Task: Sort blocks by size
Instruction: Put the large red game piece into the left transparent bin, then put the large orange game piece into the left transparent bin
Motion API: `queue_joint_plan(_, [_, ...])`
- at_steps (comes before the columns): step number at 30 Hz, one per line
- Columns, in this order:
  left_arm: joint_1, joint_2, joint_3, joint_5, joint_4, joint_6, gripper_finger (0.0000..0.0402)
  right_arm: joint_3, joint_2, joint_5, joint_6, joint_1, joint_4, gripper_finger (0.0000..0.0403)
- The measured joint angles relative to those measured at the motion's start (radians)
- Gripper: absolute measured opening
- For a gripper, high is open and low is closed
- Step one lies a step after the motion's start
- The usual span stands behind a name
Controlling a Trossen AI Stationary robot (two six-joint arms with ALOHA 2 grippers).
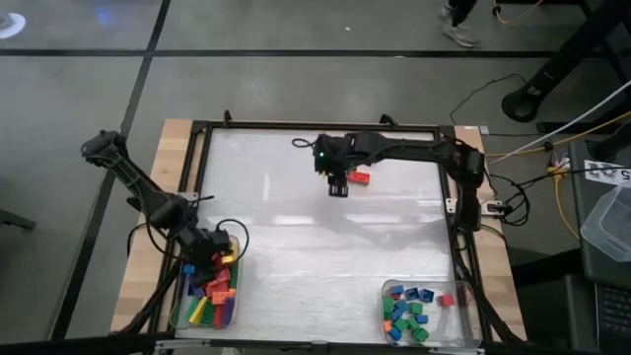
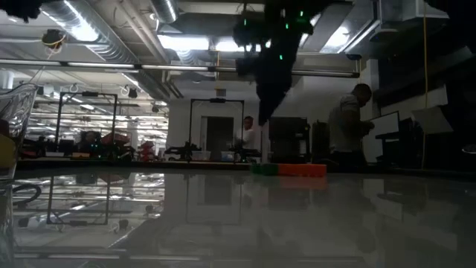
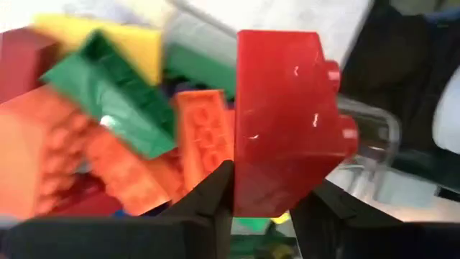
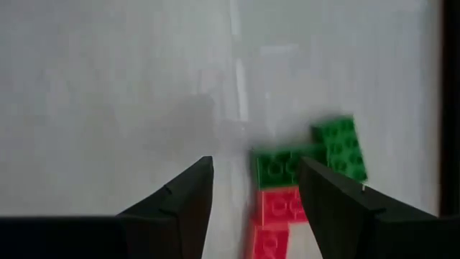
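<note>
**Red brick gripped over the left tray; right jaws spread above a small cluster**

The left gripper (image 3: pixel 262 208) is down over the clear tray (image 1: pixel 177 314) at the bench's near left corner, its jaws grasping a long red brick (image 3: pixel 284 122). The brick stands on end between the dark fingers, long axis running up away from them, studs showing along one side edge. Behind it lies a jumble of glossy studded bricks: an orange one (image 3: pixel 205 133), a green one (image 3: pixel 115 93) tilted across it, a yellow one (image 3: pixel 108 39). The left arm reaches in from the bench's left edge, bent at the elbow.

The right gripper (image 4: pixel 255 194) hangs over the middle of the far part of the pale, reflective bench (image 1: pixel 296 227), its arm stretched in from the right side. Its jaws are spread and empty. Below them a few bricks lie flat, studs up: two green ones (image 4: pixel 316 155) meeting in an L, and a red one (image 4: pixel 277 216) butted against them, long axis running back toward the gripper.

A second clear tray (image 1: pixel 473 316) at the near right corner holds small square blocks (image 1: pixel 404 314), mostly blue and green.
</note>
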Motion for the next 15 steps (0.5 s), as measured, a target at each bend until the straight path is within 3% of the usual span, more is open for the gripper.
queue_joint_plan(10, [-0.026,0.033,-0.001,-0.066,-0.021,-0.048,0.0169,-0.072,0.036,-0.003,0.065,-0.096,-0.060,0.0202])
queue_joint_plan(15, [-0.029,0.035,-0.001,-0.066,-0.021,-0.030,0.0183,-0.123,0.040,-0.002,0.067,-0.123,-0.096,0.0202])
